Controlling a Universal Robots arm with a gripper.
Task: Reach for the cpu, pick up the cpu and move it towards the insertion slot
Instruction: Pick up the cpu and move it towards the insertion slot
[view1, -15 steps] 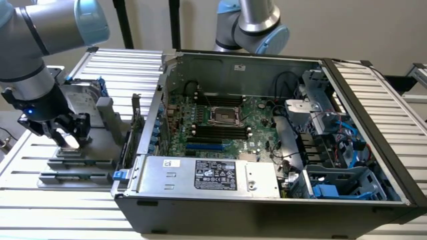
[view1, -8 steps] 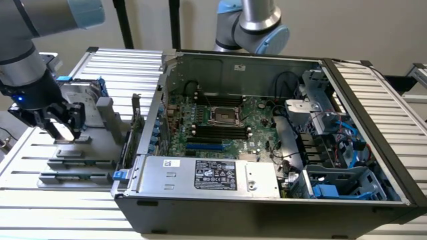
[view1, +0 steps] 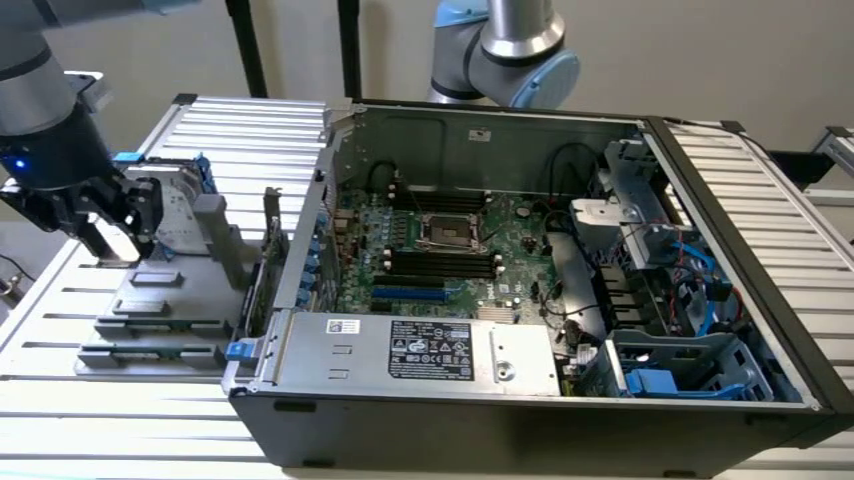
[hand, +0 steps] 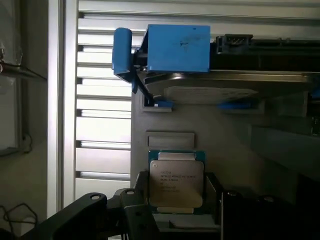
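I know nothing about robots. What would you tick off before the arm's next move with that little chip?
1. Gripper lined up with the cpu: ok, the chip sits centred in the wrist view.
2. Cpu firmly held: ok.
3. Hard drive apart from the cpu: ok.
4. Slot free: ok, its dark centre looks bare.
5. Case open on top: ok.
6. Straight path to the slot: not ok, the case's side wall stands between.
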